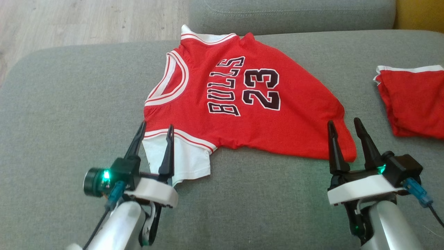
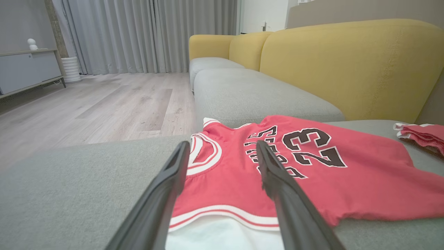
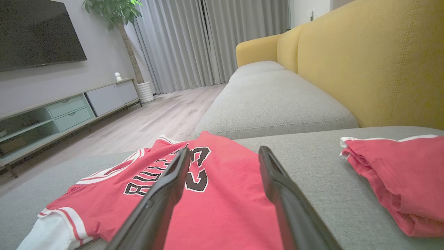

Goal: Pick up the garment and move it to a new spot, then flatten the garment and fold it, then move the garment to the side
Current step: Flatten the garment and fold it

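Note:
The garment [image 1: 249, 114] is a red basketball jersey with white trim and "BULLS 23" on it, lying spread but rumpled on the grey sofa seat [image 1: 69, 104]. In the left wrist view the garment [image 2: 312, 166] stretches ahead and to the right; in the right wrist view the garment [image 3: 208, 201] lies ahead and to the left. My left gripper [image 1: 155, 129] stands open above the jersey's near left shoulder, over its white sleeve. My right gripper [image 1: 343, 125] stands open at the jersey's near right corner. Neither holds anything.
A second red piece of clothing [image 1: 412, 104] lies folded at the seat's right side. The yellow sofa backrest [image 3: 374, 62] rises on the right. Wooden floor [image 2: 104, 104] lies beyond the seat's left edge, with a TV cabinet [image 3: 52, 114] across the room.

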